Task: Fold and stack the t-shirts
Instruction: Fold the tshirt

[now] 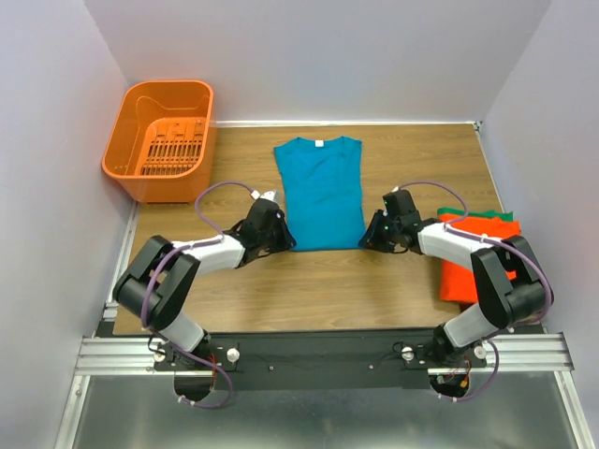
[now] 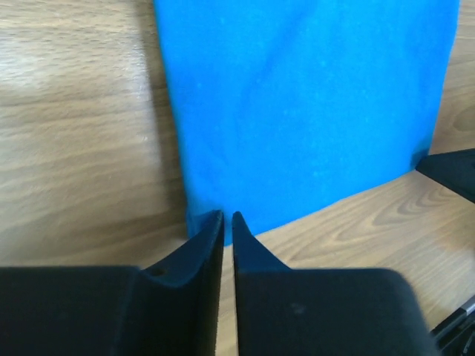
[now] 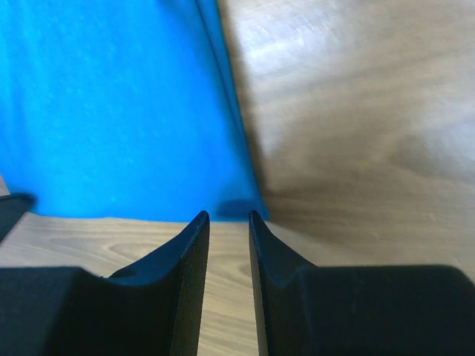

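Note:
A teal-blue t-shirt (image 1: pixel 321 192) lies flat mid-table with its sleeves folded in and its white neck tag at the far end. My left gripper (image 1: pixel 281 241) is at its near left corner. In the left wrist view the jaws (image 2: pixel 228 216) are pinched to a thin slit on the hem of the shirt (image 2: pixel 312 111). My right gripper (image 1: pixel 367 238) is at the near right corner. Its jaws (image 3: pixel 228 215) stand narrowly open, with bare wood between them and their tips at the hem of the shirt (image 3: pixel 111 111).
A stack of folded shirts lies at the right edge under my right arm, orange (image 1: pixel 463 281) with green (image 1: pixel 487 216) behind it. An orange slotted basket (image 1: pixel 126 150) stands at the far left corner. White walls close in the table.

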